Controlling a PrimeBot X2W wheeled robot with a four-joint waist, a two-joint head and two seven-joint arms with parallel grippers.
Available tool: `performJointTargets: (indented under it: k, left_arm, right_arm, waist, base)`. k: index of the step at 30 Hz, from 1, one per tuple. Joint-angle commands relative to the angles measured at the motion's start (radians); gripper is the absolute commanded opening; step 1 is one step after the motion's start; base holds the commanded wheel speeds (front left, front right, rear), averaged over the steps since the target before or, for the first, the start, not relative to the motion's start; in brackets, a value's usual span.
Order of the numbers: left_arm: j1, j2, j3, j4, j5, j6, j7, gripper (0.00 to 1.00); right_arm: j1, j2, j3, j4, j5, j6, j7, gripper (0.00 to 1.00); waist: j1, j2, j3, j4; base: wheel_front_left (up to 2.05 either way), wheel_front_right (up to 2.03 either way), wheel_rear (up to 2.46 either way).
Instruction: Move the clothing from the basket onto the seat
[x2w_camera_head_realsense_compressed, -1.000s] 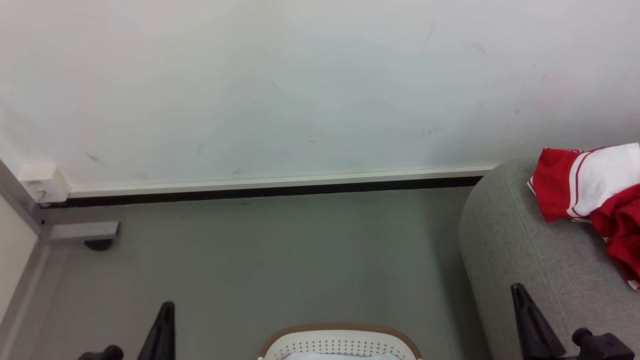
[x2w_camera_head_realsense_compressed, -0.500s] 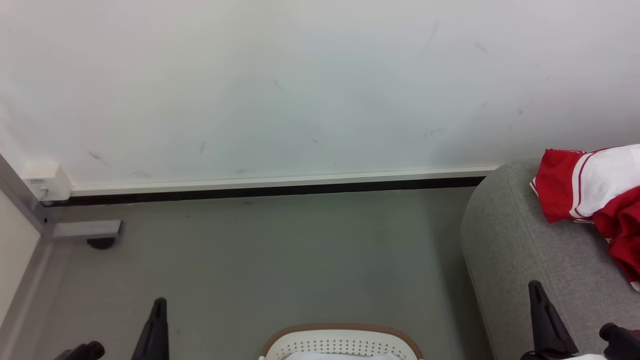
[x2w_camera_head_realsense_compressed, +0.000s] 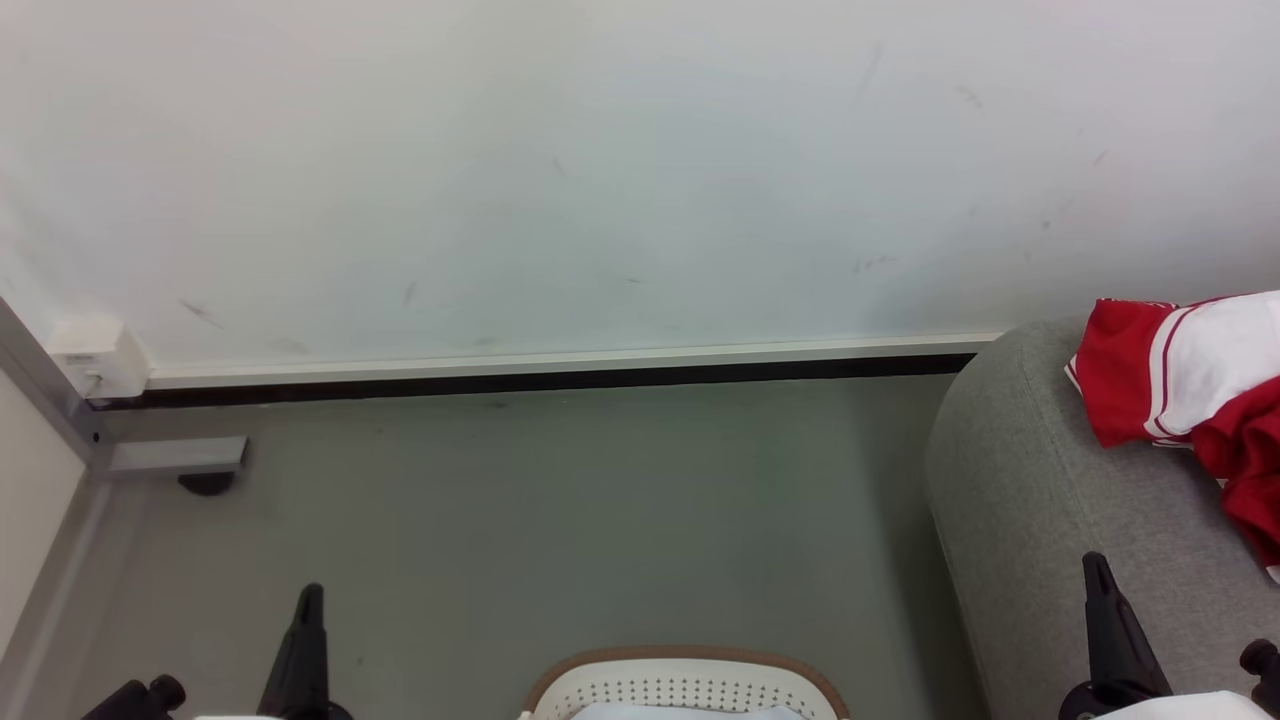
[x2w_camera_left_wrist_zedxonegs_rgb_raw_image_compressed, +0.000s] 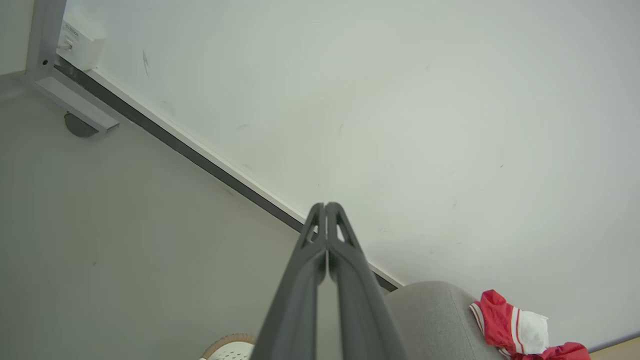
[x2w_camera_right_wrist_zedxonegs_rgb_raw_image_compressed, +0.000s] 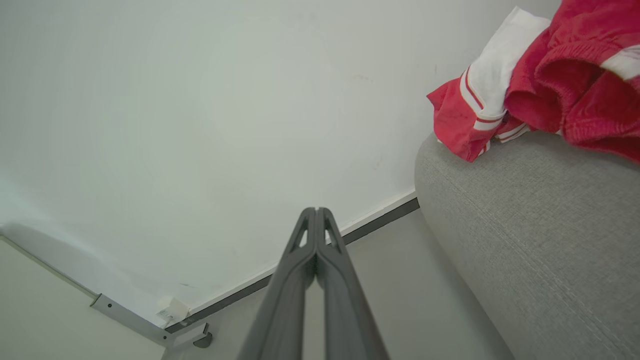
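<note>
Seat (x2w_camera_head_realsense_compressed: 1030, 500): clothing (x2w_camera_head_realsense_compressed: 1130, 385) (red) beyond right jaws

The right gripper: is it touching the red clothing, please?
Apart: the right wrist view shows the right gripper against bare wall, the clothing well aside on the seat.

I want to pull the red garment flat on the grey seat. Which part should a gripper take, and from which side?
Probably the red-and-white striped corner of the clothing, which lies loose at the rounded edge of the seat. Come from the floor side, over that edge: the corner sticks out there, while the rest is bunched in folds.
</note>
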Motion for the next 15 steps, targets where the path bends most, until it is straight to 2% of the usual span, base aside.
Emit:
performJointTargets:
  k: [1,15]
  left_arm:
    - [-0.024,0.002,0.007,-0.011,-0.037,0.0,0.011,0.0]
    - [-0.046,-0.003,0.022,-0.002,-0.209,0.002,0.059,0.0]
  right_arm:
    - [-0.025,-0.008,-0.008,-0.009,0.043,-0.001,0.007,0.0]
    - [-0.038,-0.015,-0.023,-0.003,0.228,-0.001,0.044,0.0]
  waist:
    - [-0.0001,0.0,0.0,0.001]
    - [-0.0001,0.0,0.001,0.006]
  base:
    - [0.0,0.0,0.0]
    - [0.0,0.0,0.0]
